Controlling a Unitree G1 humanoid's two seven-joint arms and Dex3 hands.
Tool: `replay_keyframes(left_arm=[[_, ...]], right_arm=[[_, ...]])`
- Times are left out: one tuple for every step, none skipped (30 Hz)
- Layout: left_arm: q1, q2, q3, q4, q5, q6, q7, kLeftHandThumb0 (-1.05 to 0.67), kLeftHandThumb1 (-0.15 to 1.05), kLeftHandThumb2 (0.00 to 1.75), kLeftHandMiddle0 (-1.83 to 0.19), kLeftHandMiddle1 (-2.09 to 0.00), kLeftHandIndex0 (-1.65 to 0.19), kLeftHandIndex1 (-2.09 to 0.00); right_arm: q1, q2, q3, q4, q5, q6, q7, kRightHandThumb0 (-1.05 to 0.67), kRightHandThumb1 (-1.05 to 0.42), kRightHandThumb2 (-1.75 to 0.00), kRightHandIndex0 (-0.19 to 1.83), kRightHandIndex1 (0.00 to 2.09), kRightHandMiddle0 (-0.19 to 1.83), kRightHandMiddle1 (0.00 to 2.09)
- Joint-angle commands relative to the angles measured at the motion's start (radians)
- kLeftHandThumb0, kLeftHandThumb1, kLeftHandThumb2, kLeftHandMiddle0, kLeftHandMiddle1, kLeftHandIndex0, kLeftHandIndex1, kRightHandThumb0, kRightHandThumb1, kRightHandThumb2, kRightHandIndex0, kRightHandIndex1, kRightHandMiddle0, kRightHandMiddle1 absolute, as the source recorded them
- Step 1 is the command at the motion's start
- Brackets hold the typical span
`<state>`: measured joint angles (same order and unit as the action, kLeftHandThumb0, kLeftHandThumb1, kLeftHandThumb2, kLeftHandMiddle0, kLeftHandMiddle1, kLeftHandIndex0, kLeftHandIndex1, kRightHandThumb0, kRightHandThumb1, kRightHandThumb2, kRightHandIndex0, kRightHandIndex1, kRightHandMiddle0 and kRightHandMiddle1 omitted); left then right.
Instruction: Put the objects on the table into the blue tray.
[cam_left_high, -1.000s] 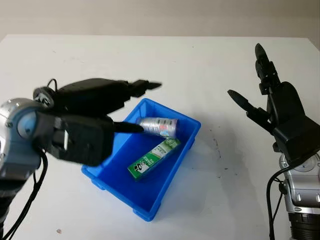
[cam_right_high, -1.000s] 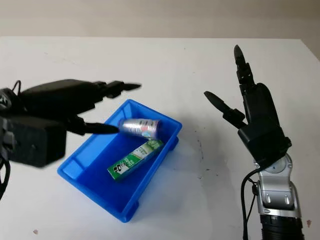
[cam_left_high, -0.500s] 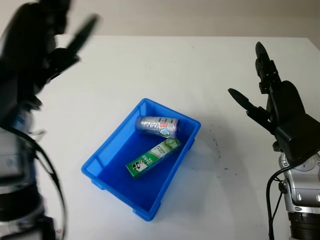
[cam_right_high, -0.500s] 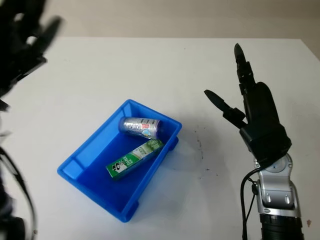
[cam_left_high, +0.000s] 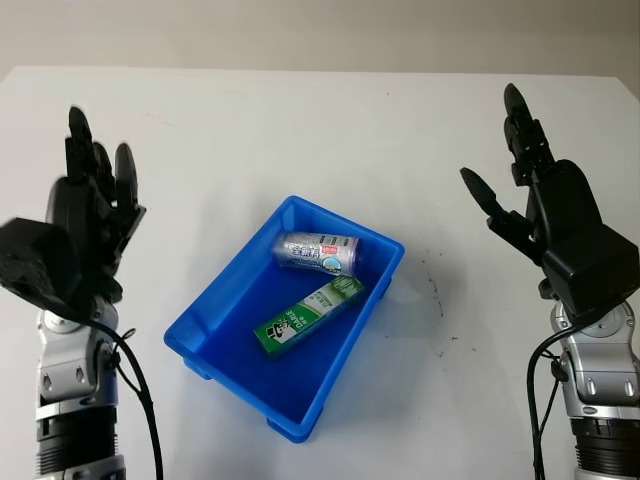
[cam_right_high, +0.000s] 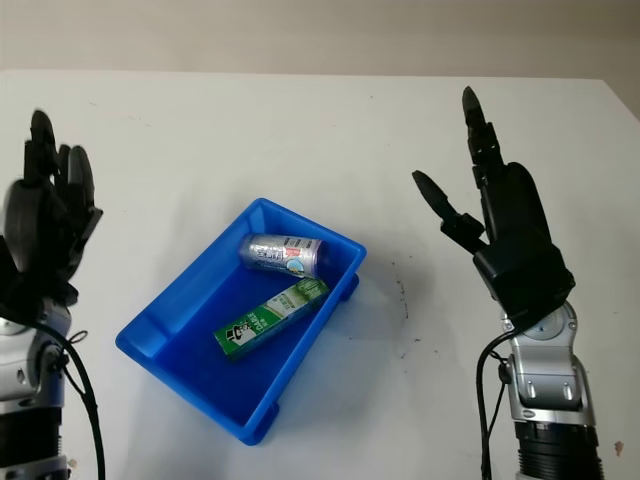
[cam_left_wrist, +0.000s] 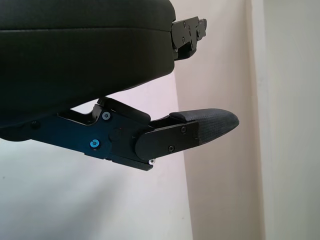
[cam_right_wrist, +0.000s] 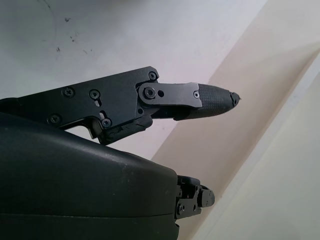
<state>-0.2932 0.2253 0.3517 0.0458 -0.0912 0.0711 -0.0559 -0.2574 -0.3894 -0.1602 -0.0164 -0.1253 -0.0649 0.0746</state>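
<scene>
- Tray: the blue tray (cam_left_high: 215, 325) sits on the white table (cam_left_high: 300, 130), turned at an angle, and serves as the landmark for everything below.
- Inside the tray, a silver can (cam_left_high: 316, 252) lies on its side against the far wall.
- A green box (cam_left_high: 307, 315) lies flat on the tray floor, just on the near side of the can, running diagonally; its far end comes close to the can.
- The left hand (cam_left_high: 78, 235) is raised upright in the air, well to the left of the tray, open and holding nothing.
- The right hand (cam_left_high: 548, 232) is raised upright well to the right of the tray, open as well, with nothing in its grasp.
- A few small dark marks (cam_left_high: 436, 290) dot the table between the tray and the right hand.
</scene>
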Motion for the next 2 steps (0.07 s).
replay_keyframes(left_arm=[[0.023, -0.005, -0.013, -0.015, 0.002, 0.003, 0.013, -0.75, 1.05, 0.61, 0.19, -0.02, 0.19, 0.00], [0.027, -0.003, -0.018, -0.015, 0.004, 0.001, 0.016, -0.75, 1.05, 0.62, 0.19, -0.03, 0.19, 0.00]], right_arm=[[-0.016, 0.003, 0.008, 0.009, -0.007, -0.024, -0.008, -0.69, -1.05, -0.47, -0.02, 0.05, -0.03, 0.05], [-0.017, 0.003, 0.009, 0.011, -0.010, -0.028, -0.009, -0.69, -1.05, -0.47, -0.02, 0.05, -0.03, 0.05]])
